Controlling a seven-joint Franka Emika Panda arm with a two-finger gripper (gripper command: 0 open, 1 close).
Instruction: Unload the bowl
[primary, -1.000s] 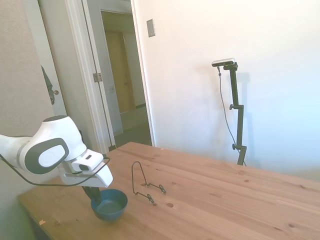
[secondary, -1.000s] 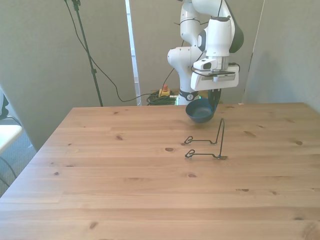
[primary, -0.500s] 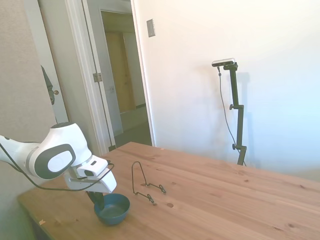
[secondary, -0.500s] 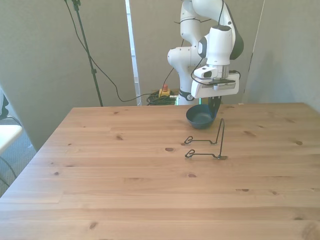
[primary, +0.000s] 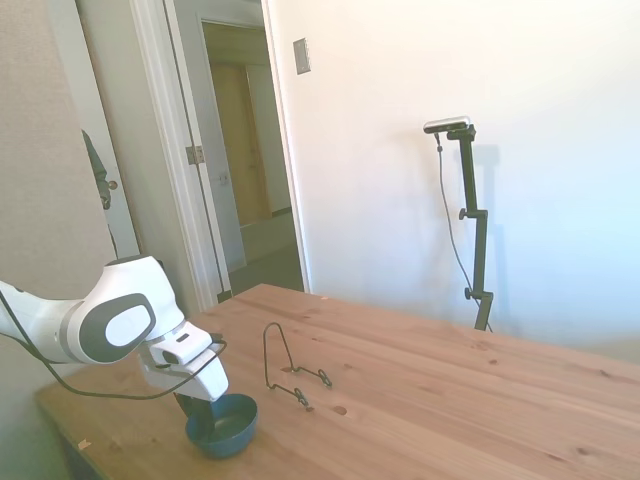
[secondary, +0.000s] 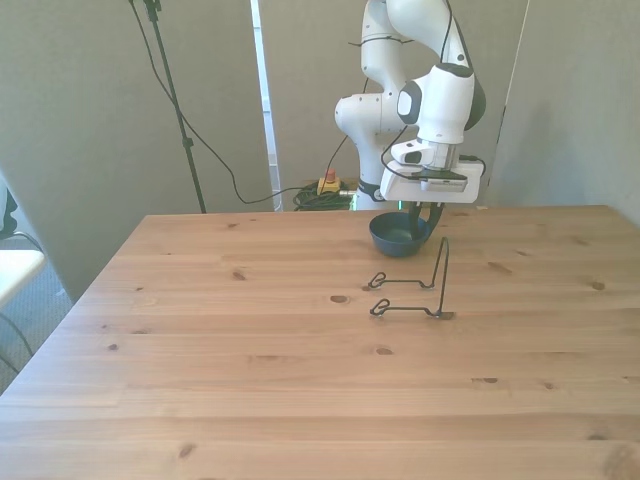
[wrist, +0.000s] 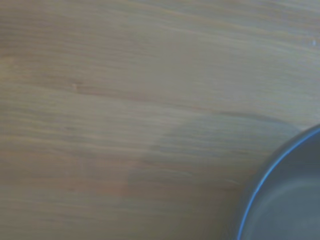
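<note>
Bowl (secondary: 400, 234) is seen low at the worktop's (secondary: 300, 380) far edge, at 11 o'clock from the wire stand (secondary: 425, 285) in the front view. Fingers (primary: 196, 412) appear closed on the bowl's rim, the bowl sitting directly beneath; it rests on the wood.

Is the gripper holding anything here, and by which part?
The gripper holds the blue bowl by its rim, on the side facing the arm.

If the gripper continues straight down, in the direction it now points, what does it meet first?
The gripper points down at the rim of the bowl, which seems to rest on the table. Going on, it would press that rim, then the wood beneath, though contact with the rim is hard to confirm.
</note>
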